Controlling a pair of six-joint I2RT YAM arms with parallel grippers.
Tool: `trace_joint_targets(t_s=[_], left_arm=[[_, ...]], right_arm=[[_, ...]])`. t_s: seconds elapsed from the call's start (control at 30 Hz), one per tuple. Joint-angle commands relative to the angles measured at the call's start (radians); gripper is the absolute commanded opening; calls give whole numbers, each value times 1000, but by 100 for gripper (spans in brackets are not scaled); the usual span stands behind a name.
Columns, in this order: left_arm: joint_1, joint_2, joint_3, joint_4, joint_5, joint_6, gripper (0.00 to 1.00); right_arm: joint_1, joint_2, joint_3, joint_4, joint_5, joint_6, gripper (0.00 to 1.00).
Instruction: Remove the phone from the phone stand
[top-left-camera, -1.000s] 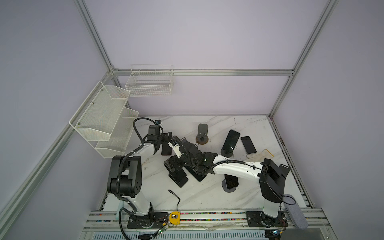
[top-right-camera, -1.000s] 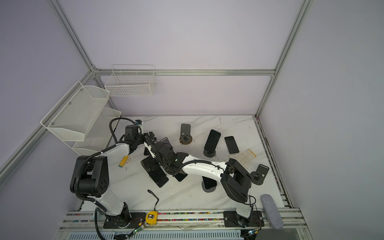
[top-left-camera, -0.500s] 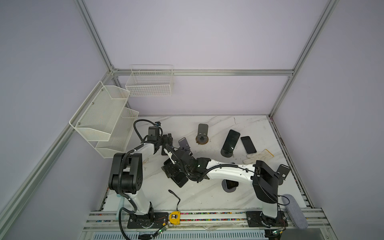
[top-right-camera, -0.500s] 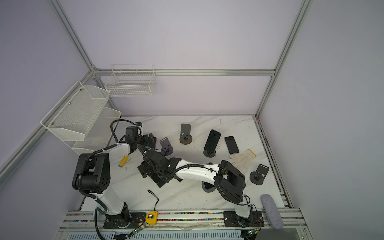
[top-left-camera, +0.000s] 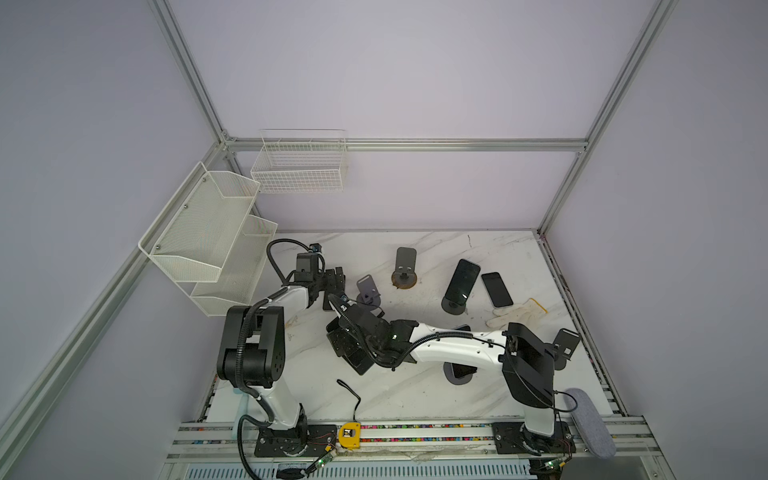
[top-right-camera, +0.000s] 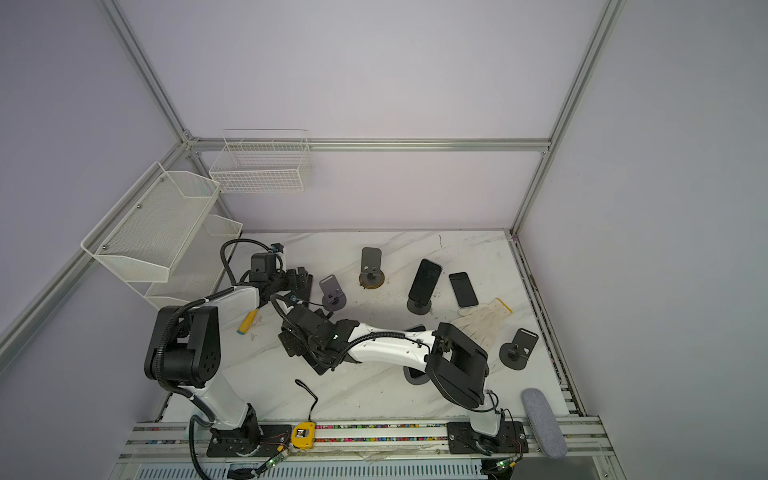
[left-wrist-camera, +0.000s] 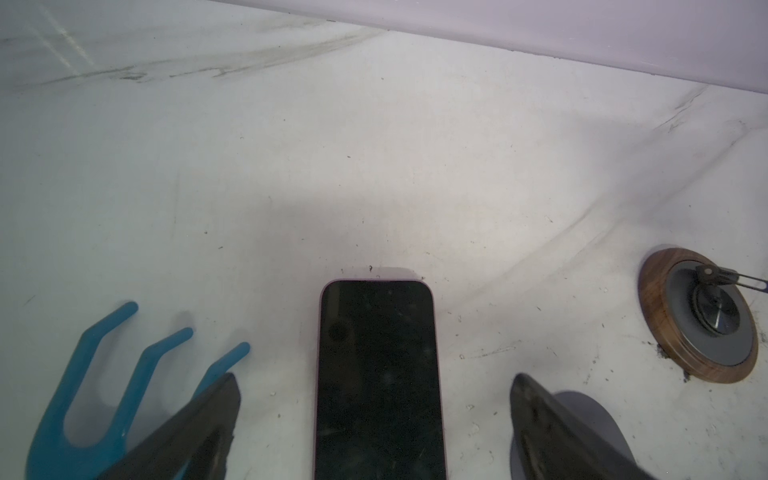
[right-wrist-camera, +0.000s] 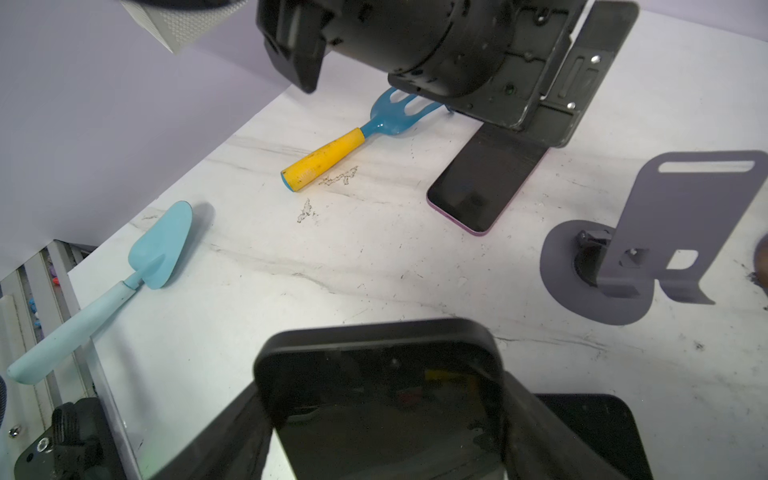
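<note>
A phone in a black case fills the near part of the right wrist view, and my right gripper is shut on its two long sides. In both top views this gripper is low over the table's left middle. A dark flat plate lies just behind the phone; I cannot tell whether it is the phone stand. My left gripper hangs open over a pink-edged phone that lies flat, its fingers apart from it.
An empty grey stand is close by, and a wood-based stand is behind it. At the right are a phone on a stand, a flat phone and a glove. A blue rake and a trowel lie at the left.
My right gripper has moved down and slightly toward the table's front, and its jaws have closed in on the black-cased phone. The left gripper has stayed open, nearly in place.
</note>
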Motion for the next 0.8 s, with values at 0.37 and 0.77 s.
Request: trace_joint_targets(t_s=[0.37,0.77], left_arm=[[6,-11,19,5,44,-13,100],[6,-31,-9,29,63,-20,100]], right_arm=[[18,48,40,-57,111,-4,79],[18,10,43,-52,93,-4,68]])
